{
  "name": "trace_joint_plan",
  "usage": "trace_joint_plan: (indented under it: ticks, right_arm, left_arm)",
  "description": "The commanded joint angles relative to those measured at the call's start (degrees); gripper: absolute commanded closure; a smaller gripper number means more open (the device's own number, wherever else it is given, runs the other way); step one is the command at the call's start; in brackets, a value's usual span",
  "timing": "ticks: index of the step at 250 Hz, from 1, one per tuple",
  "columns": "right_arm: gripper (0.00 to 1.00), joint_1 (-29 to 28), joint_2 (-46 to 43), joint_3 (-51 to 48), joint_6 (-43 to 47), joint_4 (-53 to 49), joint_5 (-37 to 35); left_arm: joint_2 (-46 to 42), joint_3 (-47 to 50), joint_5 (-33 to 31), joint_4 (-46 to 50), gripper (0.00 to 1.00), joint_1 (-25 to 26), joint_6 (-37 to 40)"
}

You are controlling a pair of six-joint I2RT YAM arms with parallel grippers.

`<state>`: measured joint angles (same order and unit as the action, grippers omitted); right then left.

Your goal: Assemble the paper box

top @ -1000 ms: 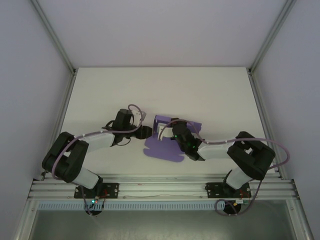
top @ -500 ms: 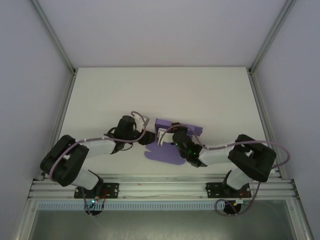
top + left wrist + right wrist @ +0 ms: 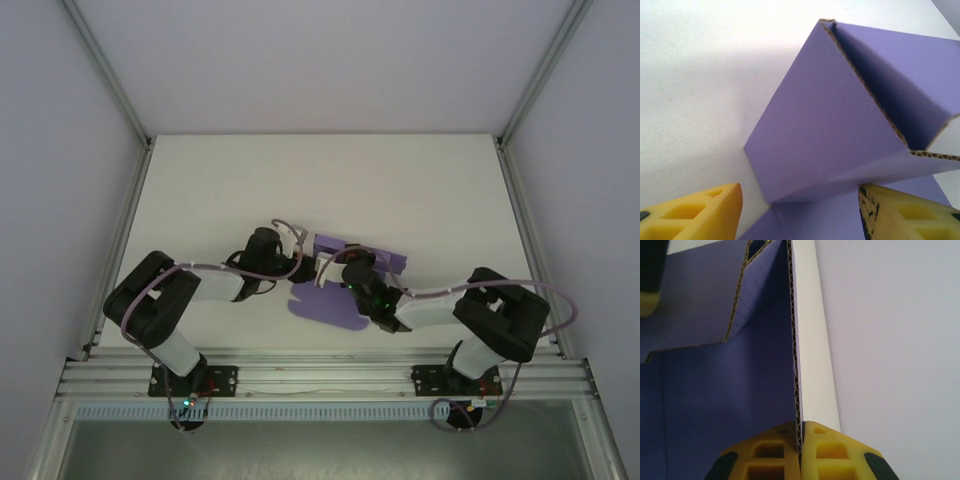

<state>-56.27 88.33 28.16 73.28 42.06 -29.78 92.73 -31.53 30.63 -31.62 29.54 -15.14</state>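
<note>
The paper box (image 3: 338, 305) is violet-purple corrugated card, partly folded, lying at the table's middle between both arms. In the left wrist view a raised, slanted panel of the paper box (image 3: 830, 125) stands just ahead of my left gripper (image 3: 800, 215). That gripper is open, with its yellow fingers (image 3: 695, 215) wide on either side of the panel's lower corner. My right gripper (image 3: 800, 452) is shut on the edge of an upright wall of the paper box (image 3: 740, 375), purple inside and outside. From above, the left gripper (image 3: 302, 269) and the right gripper (image 3: 333, 267) meet at the box's left side.
The white table (image 3: 330, 180) has free room behind the box and to both sides. An aluminium rail (image 3: 320, 378) runs along the near edge where both arm bases are bolted. Pale walls close in the left and right sides.
My left arm has reached right and closer to the box, and its fingers have spread wider. The right gripper has stayed shut on the wall, shifting slightly toward the near edge.
</note>
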Motion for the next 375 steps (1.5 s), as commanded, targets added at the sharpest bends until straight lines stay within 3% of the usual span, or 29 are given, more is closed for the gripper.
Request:
trace_joint_plan:
  ticks: [1, 48, 67, 99, 131, 209, 270, 323, 375]
  right_arm:
    - [1.0, -2.21, -1.44, -3.21, -4.28, -13.98, 2.62]
    - [1.0, -2.44, -7.89, -3.88, -4.04, -21.65, 1.92]
    - [1.0, -2.31, -8.01, -3.91, -1.46, -21.8, 1.84]
    - [1.0, -2.45, -6.39, -3.52, -0.36, -21.27, 1.69]
    - [1.0, -2.44, -4.18, -4.43, 5.03, -18.6, 1.43]
    - [1.0, -2.44, -6.39, -3.12, 13.06, -27.94, 4.92]
    - [1.0, -2.47, -5.77, -1.61, 11.35, -29.2, 6.2]
    - [1.0, -2.44, -2.56, -0.03, 8.25, -27.56, 6.69]
    - [1.0, -2.45, -2.43, 0.25, 5.9, -29.85, 9.09]
  left_arm:
    - [-2.57, 1.36, -2.26, -6.26, 0.37, 0.28, -0.86]
    - [-8.84, 7.18, -3.84, -2.43, 0.4, 0.34, -0.18]
    - [-10.57, 8.12, -6.93, -0.17, 0.47, -0.07, 0.5]
    - [-11.09, 8.16, -3.93, 0.85, 0.48, -0.27, 2.18]
    - [-8.53, 5.69, -2.51, 2.58, 0.49, -0.23, 3.68]
    - [-4.03, 3.19, 5.17, 0.26, 0.46, 0.3, 3.85]
    - [-0.36, 0.06, 5.94, -4.12, 0.39, 1.04, 5.59]
    - [6.12, -8.3, 7.14, -3.18, 0.39, 2.76, 10.71]
    - [8.87, -10.21, 4.71, -6.67, 0.42, 2.73, 9.33]
